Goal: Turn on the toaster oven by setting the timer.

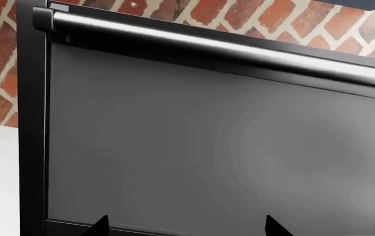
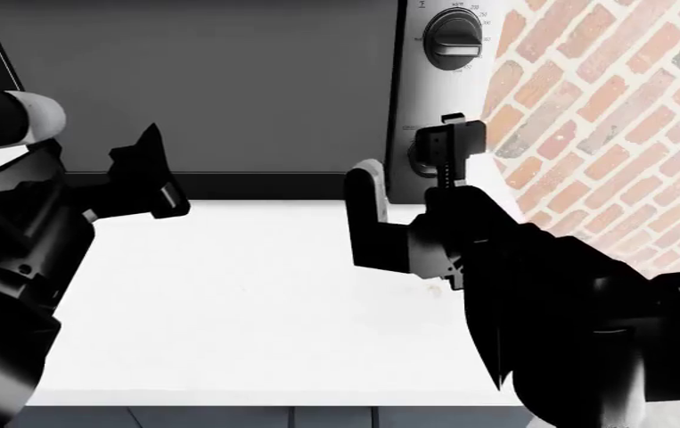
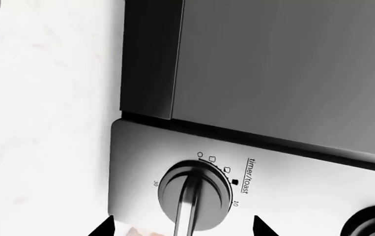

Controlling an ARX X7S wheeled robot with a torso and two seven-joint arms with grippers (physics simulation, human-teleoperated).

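Note:
The toaster oven (image 2: 197,89) stands at the back of the counter, with a dark glass door and a silver control strip (image 2: 417,80) on its right. The timer (image 3: 194,196) is a black dial with a raised bar, labelled timer/toast. My right gripper (image 3: 182,228) is open, one fingertip on each side of the timer, close in front of it. In the head view my right gripper (image 2: 446,143) hides most of that dial. My left gripper (image 2: 150,174) is open and empty in front of the door (image 1: 207,147), with the door handle (image 1: 214,46) beyond it.
A second black dial ringed by numbers (image 2: 452,40) sits higher on the strip and also shows in the right wrist view (image 3: 374,223). A red brick wall (image 2: 602,116) rises right of the oven. The white counter (image 2: 257,294) spreads in front.

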